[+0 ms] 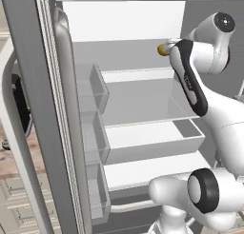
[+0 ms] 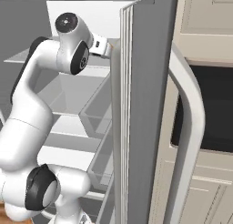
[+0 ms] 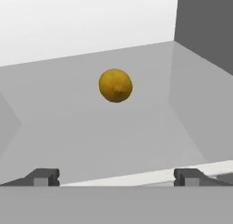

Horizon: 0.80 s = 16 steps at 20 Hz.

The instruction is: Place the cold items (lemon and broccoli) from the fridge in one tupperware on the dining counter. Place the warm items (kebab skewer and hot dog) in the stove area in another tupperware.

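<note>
I'm on the cold items, reaching into the open fridge [image 1: 143, 104] for the lemon [image 3: 115, 85]. It sits alone on an upper shelf [image 3: 91, 136], straight ahead of the gripper [image 3: 116, 176] and centred between the tips, but not yet between them. The jaws stand wide apart, holding nothing. Next, I judge, I need to push forward along the shelf until the fruit sits between the fingers, then close gently, since it may roll.

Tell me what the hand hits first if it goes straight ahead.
Likely the lemon, lying ahead of the open hand on the fridge shelf, nothing between; depth is hard to judge.
</note>
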### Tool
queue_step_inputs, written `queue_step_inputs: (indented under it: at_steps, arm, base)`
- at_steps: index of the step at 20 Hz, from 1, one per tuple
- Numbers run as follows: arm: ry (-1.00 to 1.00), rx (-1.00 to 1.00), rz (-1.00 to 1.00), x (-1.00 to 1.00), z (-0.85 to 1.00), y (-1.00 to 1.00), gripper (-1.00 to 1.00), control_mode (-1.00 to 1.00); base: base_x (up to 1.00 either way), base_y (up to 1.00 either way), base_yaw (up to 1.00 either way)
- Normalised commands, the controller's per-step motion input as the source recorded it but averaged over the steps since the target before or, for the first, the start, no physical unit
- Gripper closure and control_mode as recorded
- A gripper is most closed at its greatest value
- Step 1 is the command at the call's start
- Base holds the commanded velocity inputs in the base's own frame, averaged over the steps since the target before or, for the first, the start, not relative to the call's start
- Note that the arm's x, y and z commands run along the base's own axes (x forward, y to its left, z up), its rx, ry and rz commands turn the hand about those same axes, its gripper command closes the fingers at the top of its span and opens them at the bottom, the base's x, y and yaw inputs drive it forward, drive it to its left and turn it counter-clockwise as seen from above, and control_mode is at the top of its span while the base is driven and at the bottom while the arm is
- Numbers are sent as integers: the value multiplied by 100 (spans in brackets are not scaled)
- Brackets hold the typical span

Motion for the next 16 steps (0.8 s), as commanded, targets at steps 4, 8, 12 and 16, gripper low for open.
queue_step_inputs:
  at_steps: [4, 8, 12, 16]
  arm:
    - [0, 0, 0, 42, -2, 0, -100, -100]
    - [1, 0, 0, 40, -1, 0, -100, -100]
    - [3, 0, 0, 36, -4, 0, -100, -100]
    - [17, 0, 4, 45, -10, 0, -100, -100]
  base:
    - [0, 0, 0]
    - [0, 0, 0]
    - [0, 0, 0]
    - [0, 0, 0]
